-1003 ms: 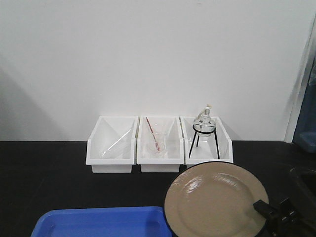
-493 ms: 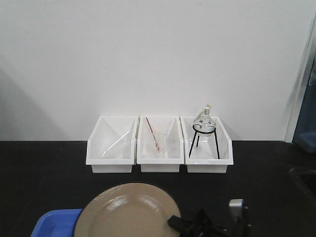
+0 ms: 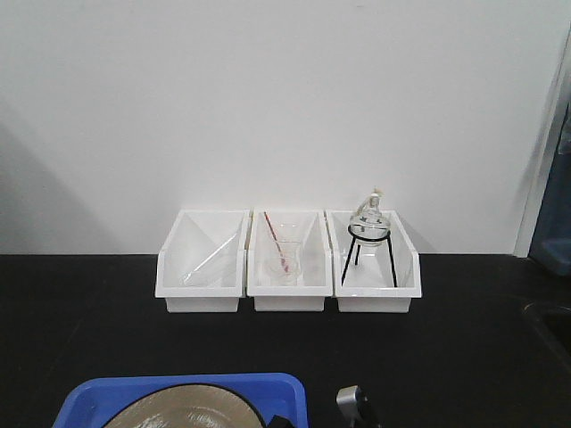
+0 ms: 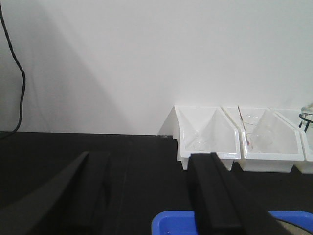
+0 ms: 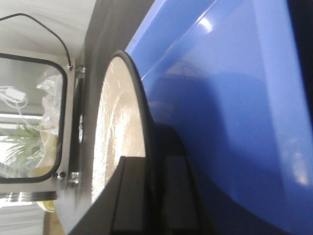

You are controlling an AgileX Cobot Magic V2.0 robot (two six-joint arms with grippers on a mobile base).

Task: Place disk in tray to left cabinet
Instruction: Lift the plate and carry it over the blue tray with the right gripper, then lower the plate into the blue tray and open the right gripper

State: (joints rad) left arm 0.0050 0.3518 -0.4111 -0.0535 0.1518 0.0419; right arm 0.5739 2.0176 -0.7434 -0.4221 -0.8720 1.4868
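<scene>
My left end effector hangs over the dark surface with its jaws spread wide and empty, the blue tray just ahead and to its right. The disk lies inside the tray's outline, though I cannot tell whether it touches the tray floor. My right end effector is clamped on the disk's right-hand rim, so the disk stretches away to its left, and I judge this nearer arm must release it.

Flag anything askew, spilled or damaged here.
Nothing stands out. The three white bins sit in an even row, no spills on the black counter. The disk is over the blue tray, rim pinched by the right gripper.
</scene>
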